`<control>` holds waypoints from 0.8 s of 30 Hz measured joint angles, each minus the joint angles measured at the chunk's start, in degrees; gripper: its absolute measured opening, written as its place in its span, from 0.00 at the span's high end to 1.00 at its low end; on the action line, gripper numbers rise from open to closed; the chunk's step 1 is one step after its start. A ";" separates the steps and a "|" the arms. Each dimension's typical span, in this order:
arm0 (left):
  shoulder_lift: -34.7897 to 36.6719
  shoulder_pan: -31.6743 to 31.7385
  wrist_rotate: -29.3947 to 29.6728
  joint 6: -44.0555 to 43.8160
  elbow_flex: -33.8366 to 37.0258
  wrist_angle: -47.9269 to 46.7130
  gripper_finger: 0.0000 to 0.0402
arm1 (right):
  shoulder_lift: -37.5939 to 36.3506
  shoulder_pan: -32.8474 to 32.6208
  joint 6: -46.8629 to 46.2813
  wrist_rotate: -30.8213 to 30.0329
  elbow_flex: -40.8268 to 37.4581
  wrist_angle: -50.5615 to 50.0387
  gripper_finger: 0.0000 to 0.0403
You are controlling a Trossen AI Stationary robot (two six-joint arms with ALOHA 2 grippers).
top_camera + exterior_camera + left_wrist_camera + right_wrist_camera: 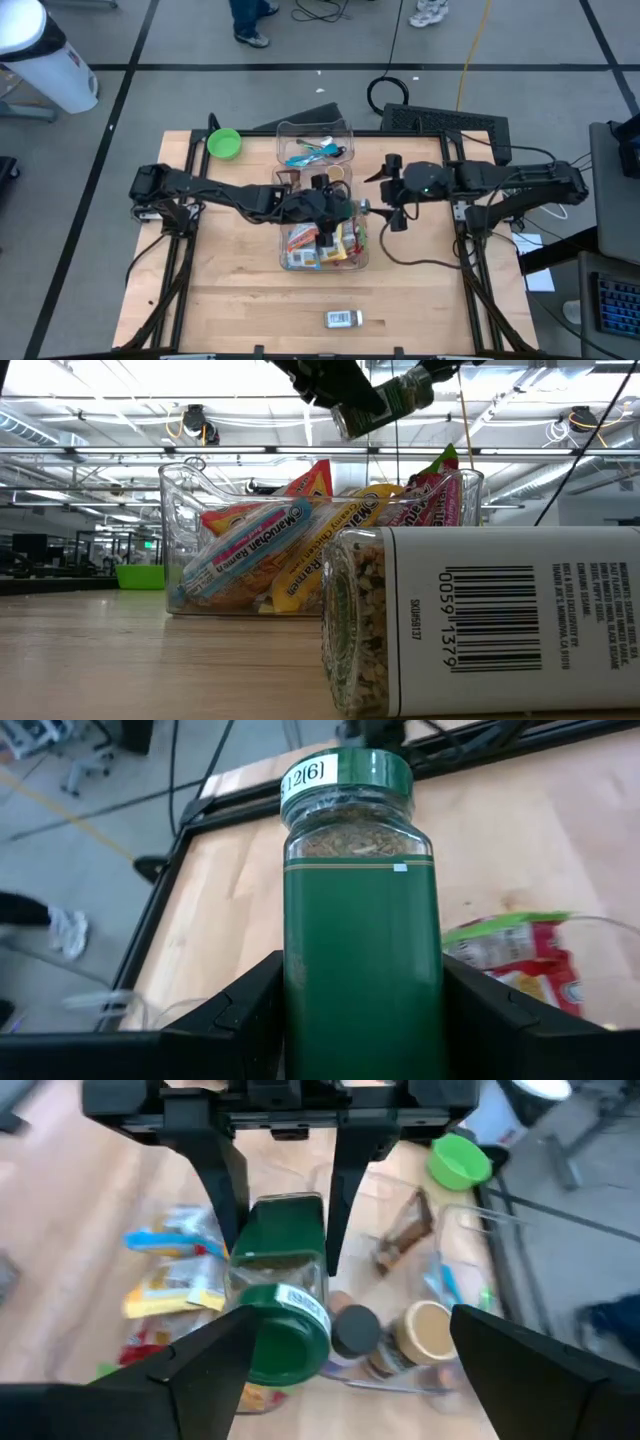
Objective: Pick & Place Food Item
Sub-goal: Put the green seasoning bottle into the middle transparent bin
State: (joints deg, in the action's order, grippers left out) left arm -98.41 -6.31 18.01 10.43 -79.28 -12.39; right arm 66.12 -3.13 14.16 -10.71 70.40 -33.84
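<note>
A green-labelled spice jar (pixel 360 920) with a green lid (pixel 345 780) hangs above the clear bin of food packets (pixel 325 250). My left gripper (pixel 360 1020) is shut on it and also shows from the front in the right wrist view (pixel 283 1200). The jar's lid end (pixel 285 1335) points toward my right gripper (pixel 348 1320). That gripper is open, one finger on either side of the lid and clear of it. In the high view the right gripper (pixel 387 195) is just right of the bin. The jar shows at the top of the low view (pixel 385 405). My left gripper pinches the jar's green-labelled body (pixel 300 990) between its two fingers (pixel 250 1010), on two opposite sides of its base half. The fingers lie along the jar, coming from the table's left side. The jar is lifted clear above the bin, lying slanted with its lid away from the gripper.
A second clear bin (pixel 315 145) with utensils stands behind the first. A green bowl (pixel 223 143) sits at the far left. Another spice jar (pixel 343 318) lies on its side near the front edge, large in the low view (pixel 480 620).
</note>
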 joint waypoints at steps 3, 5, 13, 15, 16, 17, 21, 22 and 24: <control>-0.02 -1.06 -0.03 1.65 0.04 1.52 0.48 | -2.34 0.05 -0.23 3.31 -3.16 3.18 0.20; -0.02 -1.57 -0.01 2.27 0.08 2.04 0.48 | -3.96 -0.05 -0.23 3.60 -6.01 6.22 0.21; -0.09 -2.14 1.59 2.19 0.12 2.73 0.48 | -9.45 0.02 -0.44 8.58 -16.64 19.92 0.22; -0.09 -2.09 1.56 2.15 0.12 3.11 0.48 | -10.53 0.02 -0.45 8.97 -18.27 21.92 0.22; -0.08 -2.06 1.61 2.18 0.12 3.18 0.48 | -11.04 0.02 -0.42 8.98 -19.09 22.84 0.22; -0.09 -2.06 1.77 2.29 0.12 3.23 0.48 | -11.52 0.02 -0.44 9.01 -19.76 23.55 0.22; -0.06 -2.09 2.10 2.25 0.10 3.87 0.48 | -12.88 0.02 -1.17 9.46 -21.22 25.45 0.22; -0.04 -2.05 2.22 2.31 0.02 4.09 0.48 | -13.21 0.02 -1.41 9.47 -21.29 25.58 0.22; 0.00 -2.03 2.52 2.32 -0.03 4.57 0.48 | -13.62 -0.01 -1.69 9.58 -21.46 25.82 0.22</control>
State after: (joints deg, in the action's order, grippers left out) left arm -98.41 -8.34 20.53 12.75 -79.31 -7.82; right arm 52.50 -3.14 12.47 -1.14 48.94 -8.01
